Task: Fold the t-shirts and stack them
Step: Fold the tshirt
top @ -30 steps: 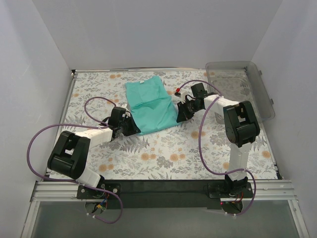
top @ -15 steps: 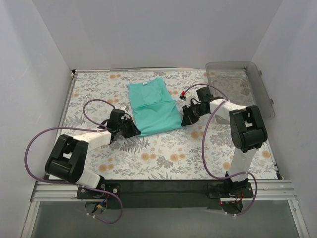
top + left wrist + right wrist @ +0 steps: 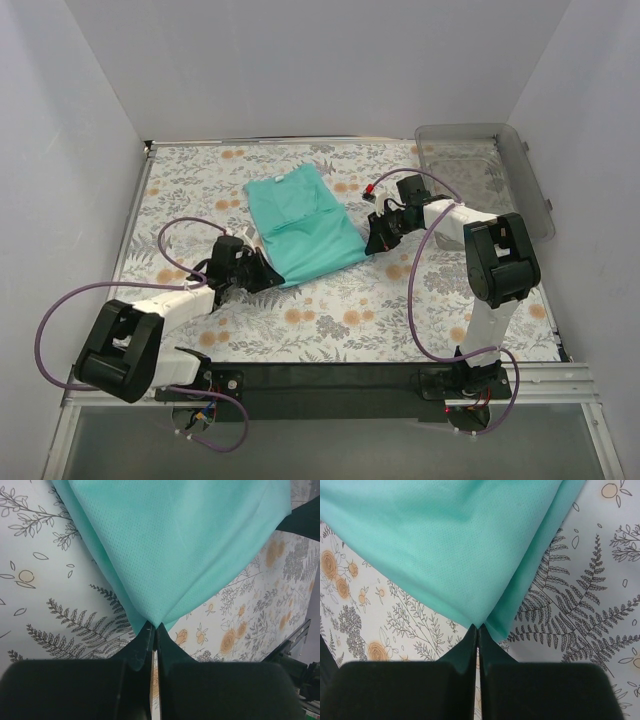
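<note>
A plain teal t-shirt [image 3: 300, 215] lies partly folded and slanted on the flowered table cover, near the middle. My left gripper [image 3: 272, 277] is shut on its near-left corner, low over the table. In the left wrist view the cloth [image 3: 175, 545] narrows to a point pinched between the closed tips of the left gripper [image 3: 154, 626]. My right gripper [image 3: 371, 240] is shut on the near-right corner. In the right wrist view the t-shirt [image 3: 455, 545] likewise ends in a pinch at the right gripper [image 3: 478, 626].
A clear plastic bin [image 3: 487, 175] stands at the back right corner. White walls close in the table on three sides. Purple cables [image 3: 190, 215] loop from both arms over the cover. A black rail [image 3: 330, 378] runs along the near edge.
Both grippers have closed on the shirt's near corners. The left arm has pulled back toward the near edge and the shirt has shifted and swung with it. The right arm moved right early, then held.
</note>
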`<state>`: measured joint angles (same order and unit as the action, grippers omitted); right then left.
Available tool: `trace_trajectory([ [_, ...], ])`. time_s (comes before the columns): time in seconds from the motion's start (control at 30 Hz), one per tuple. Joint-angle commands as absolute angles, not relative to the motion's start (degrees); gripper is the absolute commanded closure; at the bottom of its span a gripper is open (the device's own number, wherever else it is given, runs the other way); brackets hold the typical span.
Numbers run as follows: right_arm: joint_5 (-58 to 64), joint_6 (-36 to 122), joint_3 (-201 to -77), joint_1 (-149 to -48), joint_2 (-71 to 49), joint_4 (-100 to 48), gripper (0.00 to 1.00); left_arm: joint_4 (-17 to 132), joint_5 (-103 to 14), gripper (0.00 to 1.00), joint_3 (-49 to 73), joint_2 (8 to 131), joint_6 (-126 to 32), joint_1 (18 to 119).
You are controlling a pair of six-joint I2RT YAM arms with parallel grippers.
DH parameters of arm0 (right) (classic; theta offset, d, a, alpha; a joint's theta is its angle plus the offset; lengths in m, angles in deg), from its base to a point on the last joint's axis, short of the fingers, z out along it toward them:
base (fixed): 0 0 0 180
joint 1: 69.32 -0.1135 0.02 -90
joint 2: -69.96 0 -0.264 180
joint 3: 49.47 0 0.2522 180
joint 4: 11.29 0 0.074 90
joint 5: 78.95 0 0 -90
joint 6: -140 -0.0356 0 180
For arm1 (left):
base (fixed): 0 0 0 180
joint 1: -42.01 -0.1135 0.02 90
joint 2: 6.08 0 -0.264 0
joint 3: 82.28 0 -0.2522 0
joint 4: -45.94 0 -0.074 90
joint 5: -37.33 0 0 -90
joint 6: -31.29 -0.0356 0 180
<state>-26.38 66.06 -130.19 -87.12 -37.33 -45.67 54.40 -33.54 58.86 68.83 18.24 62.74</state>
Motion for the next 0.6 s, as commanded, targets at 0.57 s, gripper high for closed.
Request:
trace_trajectory([
  [0.57, -23.41, 71.18, -126.85, -86.81, -29.98, -48.95, 0.75, 61.35, -31.83, 0.61, 67.88, 50.53, 23.91, 62.4],
])
